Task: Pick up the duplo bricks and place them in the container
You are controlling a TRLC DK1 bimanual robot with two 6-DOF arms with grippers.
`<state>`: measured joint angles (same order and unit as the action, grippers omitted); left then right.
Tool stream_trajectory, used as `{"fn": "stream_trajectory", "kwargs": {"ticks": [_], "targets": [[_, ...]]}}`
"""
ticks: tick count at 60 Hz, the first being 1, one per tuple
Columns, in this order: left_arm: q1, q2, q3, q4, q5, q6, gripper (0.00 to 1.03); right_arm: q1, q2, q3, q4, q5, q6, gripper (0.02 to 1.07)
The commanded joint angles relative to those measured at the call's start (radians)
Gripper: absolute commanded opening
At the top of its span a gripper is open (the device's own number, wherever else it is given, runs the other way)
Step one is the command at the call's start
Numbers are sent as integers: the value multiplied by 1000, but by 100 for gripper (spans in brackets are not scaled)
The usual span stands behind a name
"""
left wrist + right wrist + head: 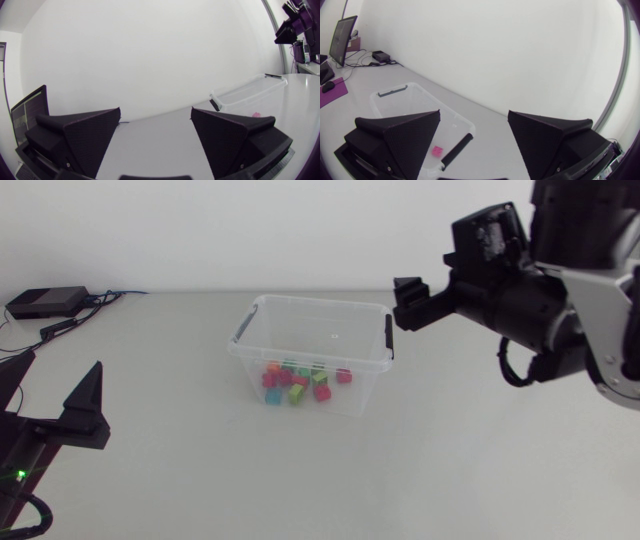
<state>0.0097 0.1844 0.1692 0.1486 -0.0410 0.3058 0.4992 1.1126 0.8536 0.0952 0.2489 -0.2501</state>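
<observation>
While the bricks (298, 380) lie in a small pile on the floor of the clear box (320, 302), both my claws hold nothing. The box stands in the middle of the table (180, 470). My right claw (474, 112) hangs in the air just by the box's right side, near the black clip (457, 150), with its fingers spread wide. One pink brick (437, 150) shows under it. My left claw (155, 110) hangs in the air at the table's left side, well apart from the box, and it is spread wide too.
</observation>
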Motion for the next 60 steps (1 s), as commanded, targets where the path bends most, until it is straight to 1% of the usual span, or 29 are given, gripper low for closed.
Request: {"fn": "stream_trajectory", "kwargs": {"ticks": [1,17,22,32,60], "targets": [[19,-46,-45,3,-8,-33,98,-36,-94,-91,31,12,-34,102],[55,-175,-115,8,-8,-54,98,-149,-350,-286,64,9,-38,102],[61,-197,-129,17,-8,-66,98,-189,-430,-350,95,3,-38,102],[65,-197,-152,59,-8,-106,98,-255,-614,-472,98,-5,-51,102],[21,-189,-162,-63,21,-224,98,-399,-907,-696,-16,-149,126,102]]}}
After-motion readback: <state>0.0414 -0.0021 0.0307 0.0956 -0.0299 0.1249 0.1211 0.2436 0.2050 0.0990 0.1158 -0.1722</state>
